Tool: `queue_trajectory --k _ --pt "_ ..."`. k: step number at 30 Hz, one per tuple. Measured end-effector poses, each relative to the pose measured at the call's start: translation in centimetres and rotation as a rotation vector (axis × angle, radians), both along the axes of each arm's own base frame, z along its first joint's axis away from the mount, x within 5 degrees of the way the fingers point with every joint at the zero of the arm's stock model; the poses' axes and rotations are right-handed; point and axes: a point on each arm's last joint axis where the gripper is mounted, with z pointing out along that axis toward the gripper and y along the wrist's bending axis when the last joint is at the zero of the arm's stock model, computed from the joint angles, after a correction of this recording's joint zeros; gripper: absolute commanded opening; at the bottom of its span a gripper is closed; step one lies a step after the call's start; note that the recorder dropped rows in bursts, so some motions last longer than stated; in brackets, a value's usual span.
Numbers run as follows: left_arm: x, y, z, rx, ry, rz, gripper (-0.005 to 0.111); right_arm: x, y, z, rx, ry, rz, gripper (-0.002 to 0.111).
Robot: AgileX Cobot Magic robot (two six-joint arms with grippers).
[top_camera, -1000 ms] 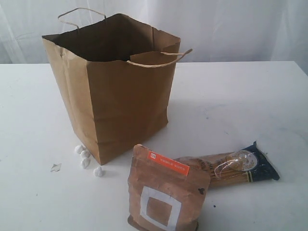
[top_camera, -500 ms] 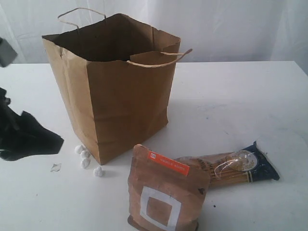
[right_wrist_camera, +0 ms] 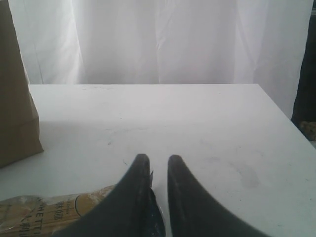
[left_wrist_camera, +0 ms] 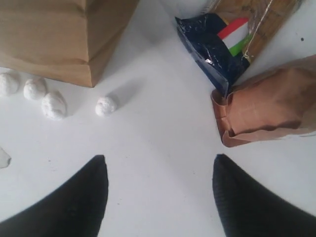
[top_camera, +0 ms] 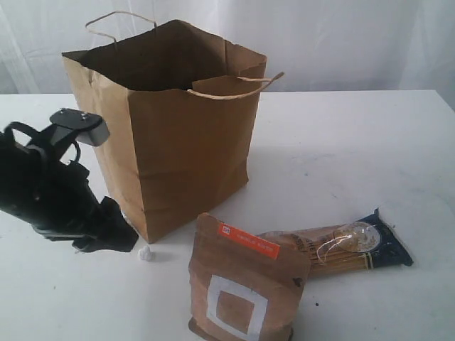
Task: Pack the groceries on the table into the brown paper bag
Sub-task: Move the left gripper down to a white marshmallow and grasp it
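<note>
Left gripper (left_wrist_camera: pixel 160 158) hanging apart and empty by the brown paper bag (top_camera: pixel 185 142), I have yet to pack the brown pouch (top_camera: pixel 242 284) and spaghetti pack (top_camera: pixel 334 252) lying toward the tabletop's (top_camera: pixel 355 142) front edge.

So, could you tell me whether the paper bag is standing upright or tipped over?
Upright. The paper bag stands on its flat base on the table, with its walls vertical and its open mouth facing up.
</note>
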Motion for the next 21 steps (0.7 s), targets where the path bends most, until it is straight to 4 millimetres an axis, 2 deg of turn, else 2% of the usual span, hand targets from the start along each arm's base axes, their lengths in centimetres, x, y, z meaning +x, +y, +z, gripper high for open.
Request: queue_trajectory --k 5,14,21 --pt "0.7 -1.6 -2.0 0.027 0.020 -0.028 0.065 0.0 0.0 0.0 0.000 0.000 0.000 0.014" --pt "2.3 -2.7 -5.9 0.084 0.057 -0.025 0.065 0.0 0.0 0.0 0.000 0.000 0.000 0.014" --pt "3.2 -3.4 -7.5 0.105 0.017 -0.013 0.065 0.0 0.0 0.0 0.000 0.000 0.000 0.014"
